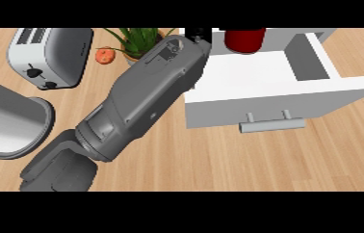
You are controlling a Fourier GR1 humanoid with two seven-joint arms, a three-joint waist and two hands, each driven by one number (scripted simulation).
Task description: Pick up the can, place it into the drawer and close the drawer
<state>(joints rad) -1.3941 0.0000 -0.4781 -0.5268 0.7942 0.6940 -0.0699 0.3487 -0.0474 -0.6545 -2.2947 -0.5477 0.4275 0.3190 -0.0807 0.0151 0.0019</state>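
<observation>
So the left hand [198, 33] is barely poking out past the end of that big grey forearm [146, 99], up near the top edge, and honestly I can't tell how far it's curled, since the arm is hiding almost all of it. The right hand isn't showing anywhere. Just to the right of the hand, the red can [245, 39] is held in its grip, in the air over the open white drawer [249, 78]. The drawer is sitting pulled out, handle [272, 124] facing the viewer. Further left on the wooden counter [235, 160] there's a potted plant [135, 39], something small and orange [105, 56], and a toaster [50, 56].
</observation>
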